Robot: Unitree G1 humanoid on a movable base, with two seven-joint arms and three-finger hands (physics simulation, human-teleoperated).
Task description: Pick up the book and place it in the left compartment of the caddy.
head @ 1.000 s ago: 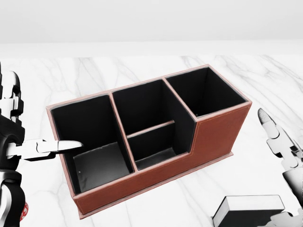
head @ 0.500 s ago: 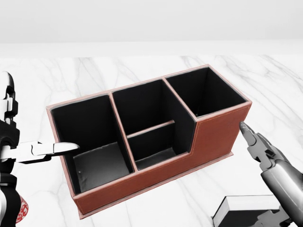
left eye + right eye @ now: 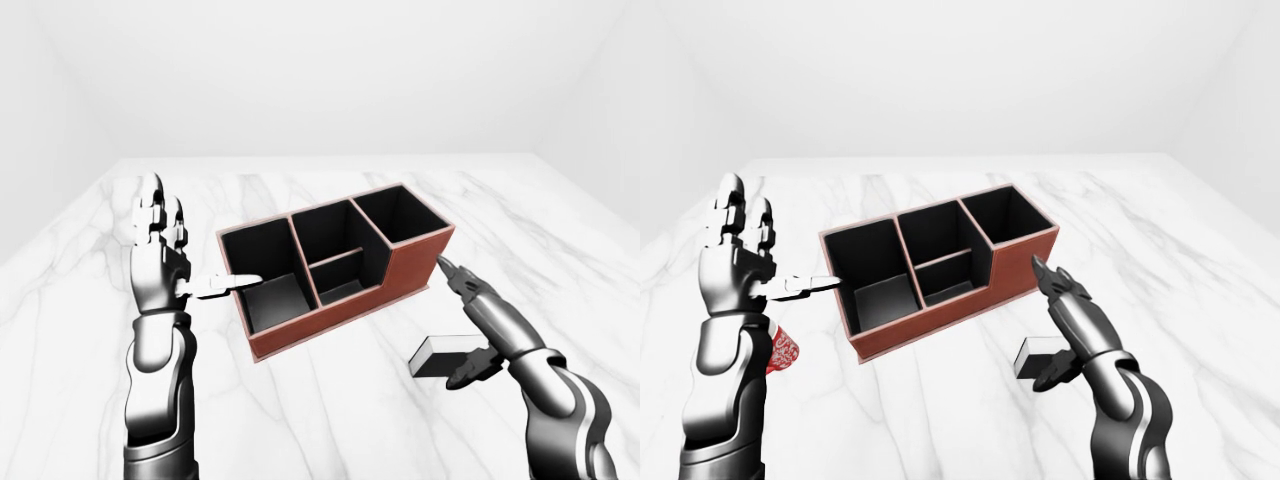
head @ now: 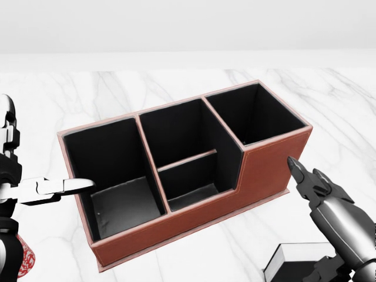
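Observation:
The caddy (image 3: 400,275) is a brown leather box with black compartments, standing at an angle on the marble table. The book (image 3: 440,355), black with white page edges, lies flat on the table to the lower right of the caddy, also in the head view (image 4: 294,258). My right hand (image 3: 470,320) is open above the book, its long fingers pointing toward the caddy's right end and its thumb by the book's right edge. My left hand (image 3: 190,250) is open with fingers upright, its thumb reaching over the left compartment's (image 4: 126,205) rim.
A red-and-white patterned object (image 3: 786,350) stands on the table behind my left forearm, left of the caddy. The white marble table (image 3: 330,420) stretches wide around the caddy. White walls lie beyond.
My right hand has tilted forward and moved left and down over the book, fingers now pointing at the caddy. My left hand has drifted slightly left. The caddy and the book have not moved.

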